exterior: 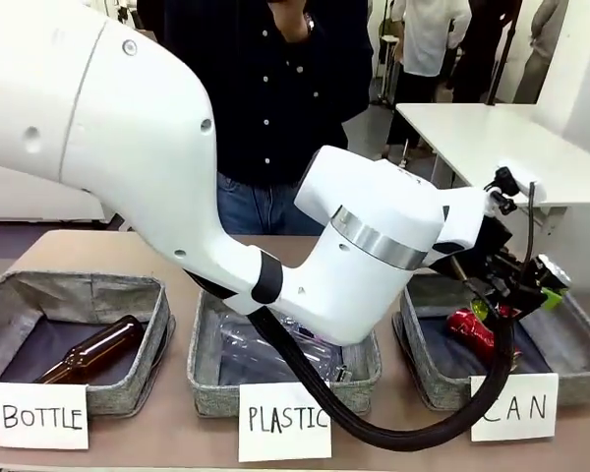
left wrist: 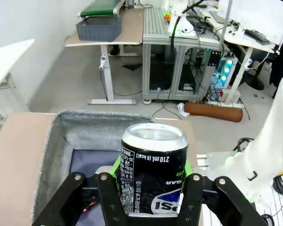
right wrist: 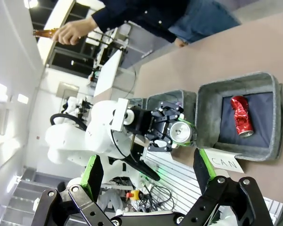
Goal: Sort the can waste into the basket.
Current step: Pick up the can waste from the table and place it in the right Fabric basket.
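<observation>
The left gripper (left wrist: 148, 188) holds the black can (left wrist: 153, 167) upright between its two fingers (left wrist: 108, 197), which close on the can's sides with the green pads pressed against it; the silver top of the can faces up and the print reads upside down in the left wrist view. In this view the can stands above the near part of the CAN basket (left wrist: 56, 141), whose grey wall runs from 9 o'clock to 12 o'clock around the can, and the dark floor shows at 9 o'clock below it. In the front view the left gripper (exterior: 511, 285) is over the CAN basket (exterior: 428, 379) at the right end of the row, just at 2 o'clock from the red can (exterior: 470, 332) that lies dented on the basket floor. The right gripper (right wrist: 146, 172) is wide open and holds nothing; from it the red can (right wrist: 240, 117) lies at 2 o'clock, with free floor around it. The PLASTIC basket (exterior: 206, 379) and BOTTLE basket (exterior: 152, 295) stand at 9 o'clock of the CAN basket, apart from it.
</observation>
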Controlling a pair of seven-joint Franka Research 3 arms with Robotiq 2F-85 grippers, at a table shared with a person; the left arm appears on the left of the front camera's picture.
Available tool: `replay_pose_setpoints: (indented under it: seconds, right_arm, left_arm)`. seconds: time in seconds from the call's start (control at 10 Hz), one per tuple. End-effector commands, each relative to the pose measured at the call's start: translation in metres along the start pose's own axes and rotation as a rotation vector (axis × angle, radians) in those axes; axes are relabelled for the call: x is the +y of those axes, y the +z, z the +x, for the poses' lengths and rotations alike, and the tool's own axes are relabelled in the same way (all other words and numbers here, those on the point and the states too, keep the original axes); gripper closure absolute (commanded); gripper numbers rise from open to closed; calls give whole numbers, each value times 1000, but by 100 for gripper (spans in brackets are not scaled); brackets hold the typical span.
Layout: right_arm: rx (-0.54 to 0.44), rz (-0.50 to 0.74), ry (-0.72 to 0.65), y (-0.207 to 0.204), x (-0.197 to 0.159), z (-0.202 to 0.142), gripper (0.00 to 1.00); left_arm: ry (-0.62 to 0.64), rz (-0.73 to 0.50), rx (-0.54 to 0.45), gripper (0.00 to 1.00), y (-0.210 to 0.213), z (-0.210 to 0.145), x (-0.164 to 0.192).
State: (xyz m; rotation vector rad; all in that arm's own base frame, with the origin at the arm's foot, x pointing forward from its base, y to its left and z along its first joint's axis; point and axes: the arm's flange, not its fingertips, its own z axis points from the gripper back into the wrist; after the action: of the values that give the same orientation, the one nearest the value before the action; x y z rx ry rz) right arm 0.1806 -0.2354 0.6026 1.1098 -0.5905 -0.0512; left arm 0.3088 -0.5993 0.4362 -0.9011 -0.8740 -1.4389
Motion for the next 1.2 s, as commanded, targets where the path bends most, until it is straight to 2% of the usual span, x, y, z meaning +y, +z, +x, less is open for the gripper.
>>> replay_pose_setpoints:
  seconds: [0.0,0.6,0.7,0.9,1.0,1.1]
  right_arm:
    - [-3,4,7,4,1,1,0]
    - [-3,4,7,4,1,1,0]
    - [-3,4,7,4,1,1,0]
    - [0,0,0,0,0,0,0]
    - [25,30,15,-18,3,12,0]
    - [128,9,25,-51,8,26,0]
  left_arm:
    - [13,-3,35,0,7,7,3]
    - [33,58,35,0,20,-1,9]
    - [119,80,170,0,48,-10,18]
    - [308,132,389,0,137,-36,58]
    - [417,135,443,0,188,-48,75]
    - [584,149,436,0,243,-55,95]
